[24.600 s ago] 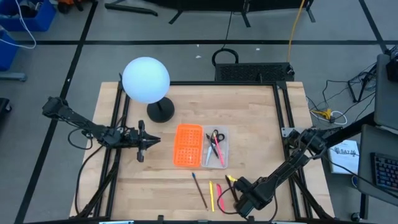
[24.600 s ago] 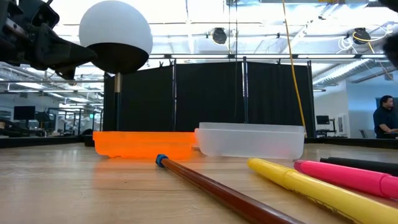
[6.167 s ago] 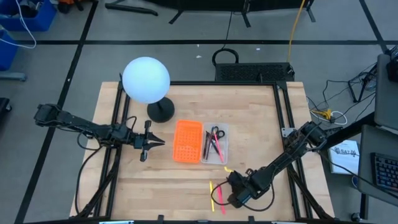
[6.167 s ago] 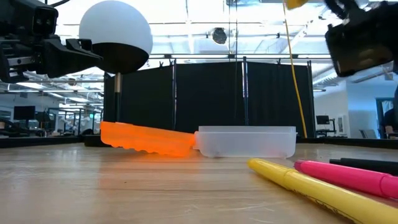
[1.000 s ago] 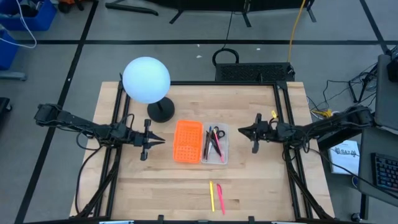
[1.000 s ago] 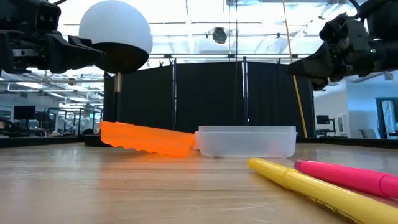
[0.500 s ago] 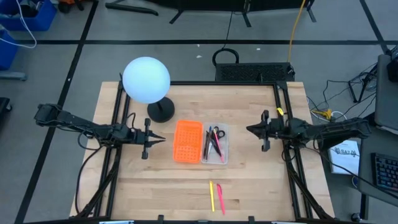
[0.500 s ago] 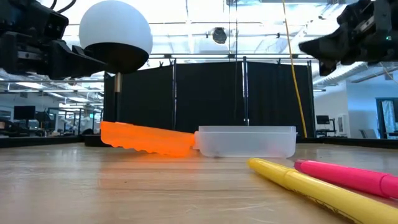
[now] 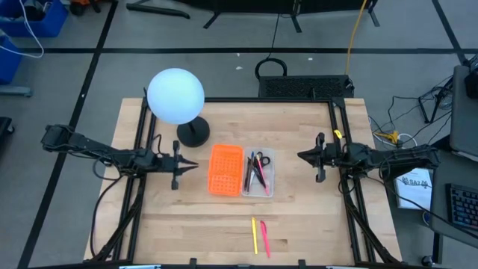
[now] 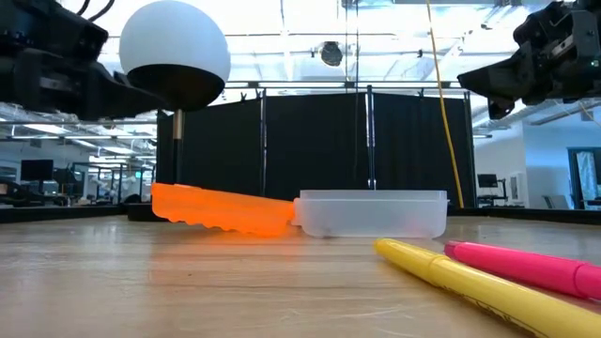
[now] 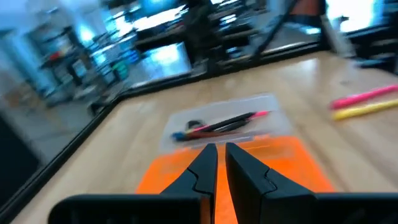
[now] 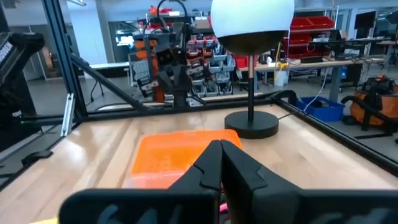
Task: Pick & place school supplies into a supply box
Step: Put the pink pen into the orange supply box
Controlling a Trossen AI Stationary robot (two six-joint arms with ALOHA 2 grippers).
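The 2 loose pens [image 9: 258,236] lay side by side on the table [image 9: 314,217], long axes running front-to-back, nearer the closed, empty right end effector [image 9: 305,156]. The left end effector [image 9: 193,166] hovered nearly closed, empty, beside the supply box [image 9: 240,172].

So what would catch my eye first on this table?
Probably the white globe lamp at the table's far left, then the bright orange lid mid-table, joined to a clear box holding scissors and pens. A yellow marker and a pink marker lie loose near the front edge.
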